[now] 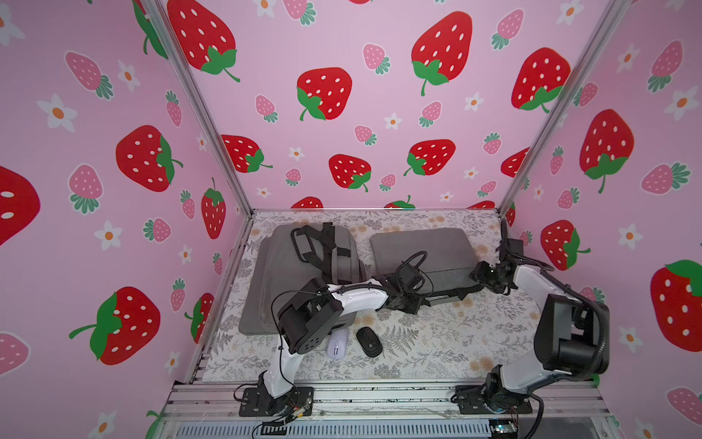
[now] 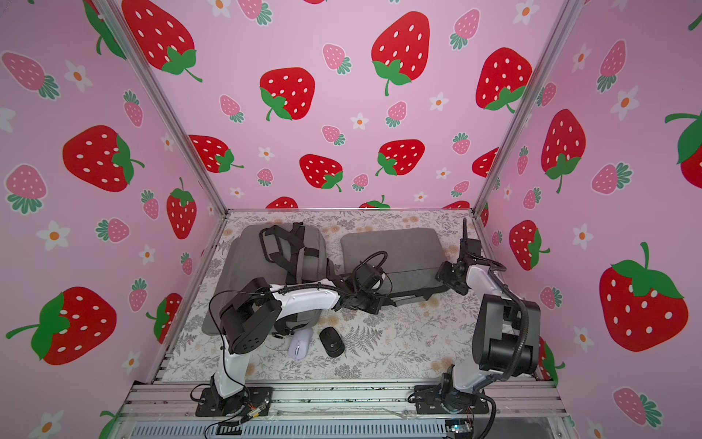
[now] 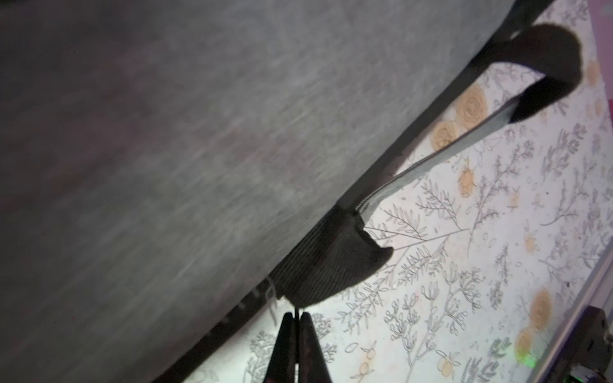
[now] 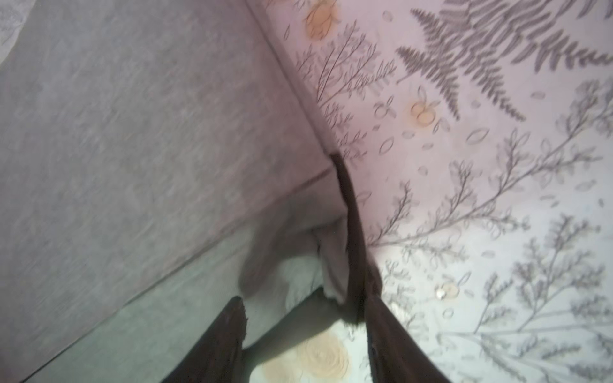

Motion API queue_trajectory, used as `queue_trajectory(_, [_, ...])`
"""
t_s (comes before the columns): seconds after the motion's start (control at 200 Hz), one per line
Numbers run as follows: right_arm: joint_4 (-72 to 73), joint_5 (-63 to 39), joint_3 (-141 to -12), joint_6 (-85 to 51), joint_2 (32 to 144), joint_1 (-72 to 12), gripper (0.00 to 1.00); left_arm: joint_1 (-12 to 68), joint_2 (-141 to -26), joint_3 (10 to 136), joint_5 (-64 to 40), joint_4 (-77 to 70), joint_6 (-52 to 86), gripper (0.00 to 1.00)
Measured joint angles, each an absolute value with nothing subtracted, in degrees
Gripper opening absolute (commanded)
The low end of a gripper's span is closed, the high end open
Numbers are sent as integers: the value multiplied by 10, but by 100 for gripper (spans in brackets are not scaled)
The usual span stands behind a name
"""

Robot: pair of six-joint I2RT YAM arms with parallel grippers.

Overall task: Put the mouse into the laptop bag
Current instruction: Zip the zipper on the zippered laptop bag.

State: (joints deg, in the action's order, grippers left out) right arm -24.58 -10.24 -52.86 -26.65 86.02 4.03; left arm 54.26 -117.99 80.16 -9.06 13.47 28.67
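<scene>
Near the bench's (image 1: pixel 437 353) front edge, left of middle, a lilac mouse (image 2: pixel 300 344) and a black mouse (image 1: pixel 368 341) lie side by side, just apart, both outside the bag (image 1: pixel 421 247). Only the top views show them.

Further in, the left arm reaches across the bench's middle to the bag's near edge. In the top views its jaws are too small to read. The left wrist view shows the left claw (image 3: pixel 296 318) closed tight, pinching the tip of a dark strap (image 3: pixel 331 265) sewn to that edge.

The right claw (image 4: pixel 303 298) sits at the bag's near right corner. Its wrist view shows the fingers (image 4: pixel 229 331) standing apart, with a fold of grey cloth between them and a dark band running along one finger. Whether either finger presses on the cloth cannot be told.

The bag lies flat toward the far right corner, as both top views show. A grey backpack (image 1: pixel 281 273) lies toward the far left corner, black straps up, with a strip of bench between the two.
</scene>
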Motion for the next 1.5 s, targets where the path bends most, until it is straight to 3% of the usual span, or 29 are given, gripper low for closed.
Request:
queue_trajectory(0.095, [-271, -96, -476, -269, 776, 37, 80, 553, -1188, 817, -103, 143, 286, 0])
queue_trajectory(0.32, [-279, -144, -382, -311, 649, 4, 80, 559, -1189, 834, -115, 156, 286, 0])
queue_trajectory(0.755, [-96, -230, -338, -438, 780, -125, 77, 574, -1189, 859, -114, 179, 285, 0])
queue_trajectory(0.84, [-58, -237, -348, -454, 816, -140, 64, 578, -1190, 860, -114, 179, 286, 0])
queue_trajectory(0.905, [-35, -238, -355, -462, 836, -143, 30, 580, -1190, 860, -113, 179, 286, 0])
queue_trajectory(0.936, [-30, -238, -355, -463, 841, -142, 20, 580, -1190, 860, -111, 179, 287, 0])
queue_trajectory(1.051, [-27, -254, -358, -468, 847, -114, 0, 580, -1190, 857, -110, 170, 290, 0])
queue_trajectory(1.496, [-195, -371, -529, -325, 982, 78, 0, 585, -1114, 731, -96, 94, 300, 0])
